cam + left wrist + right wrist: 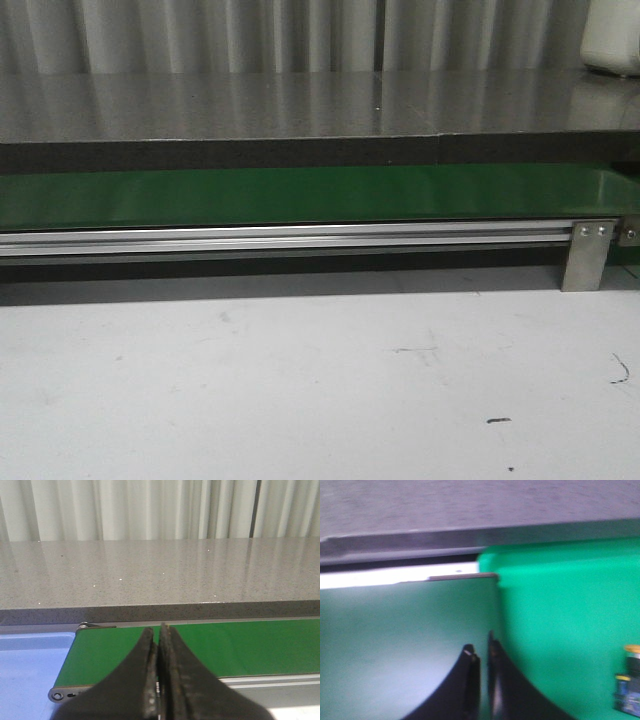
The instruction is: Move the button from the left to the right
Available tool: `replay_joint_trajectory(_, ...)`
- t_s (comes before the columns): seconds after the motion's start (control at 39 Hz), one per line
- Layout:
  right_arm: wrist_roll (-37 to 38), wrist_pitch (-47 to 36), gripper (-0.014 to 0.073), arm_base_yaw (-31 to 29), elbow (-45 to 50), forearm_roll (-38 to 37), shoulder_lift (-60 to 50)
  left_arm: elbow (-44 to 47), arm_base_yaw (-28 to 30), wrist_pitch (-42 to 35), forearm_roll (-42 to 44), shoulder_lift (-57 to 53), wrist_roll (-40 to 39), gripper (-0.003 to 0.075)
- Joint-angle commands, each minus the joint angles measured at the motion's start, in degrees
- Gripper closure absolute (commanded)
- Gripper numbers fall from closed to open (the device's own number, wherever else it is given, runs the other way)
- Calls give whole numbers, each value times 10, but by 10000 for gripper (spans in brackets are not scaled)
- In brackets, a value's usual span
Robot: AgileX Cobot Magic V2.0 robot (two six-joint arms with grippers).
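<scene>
The button, an orange-yellow cap on a black body with bluish marks, shows only at the edge of the right wrist view, standing in a bright green tray. My right gripper is shut and empty, over the line where the conveyor belt's end meets that tray, well apart from the button. My left gripper is shut and empty, above the green belt near its other end. Neither gripper nor the button shows in the front view.
The green belt runs across the front view behind an aluminium rail with a bracket. A grey counter lies beyond. A blue tray sits beside the belt's left end. A white object stands far right.
</scene>
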Motion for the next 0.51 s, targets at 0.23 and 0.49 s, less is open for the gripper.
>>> replay_joint_trajectory(0.23,-2,-107,662,143,175,6,-219,-15,-5,-45,-8,5,-2,741)
replay_joint_trajectory(0.49,-2,-138,662,176,353,6,-433,-15,-5,-45,-8,5,-2,741)
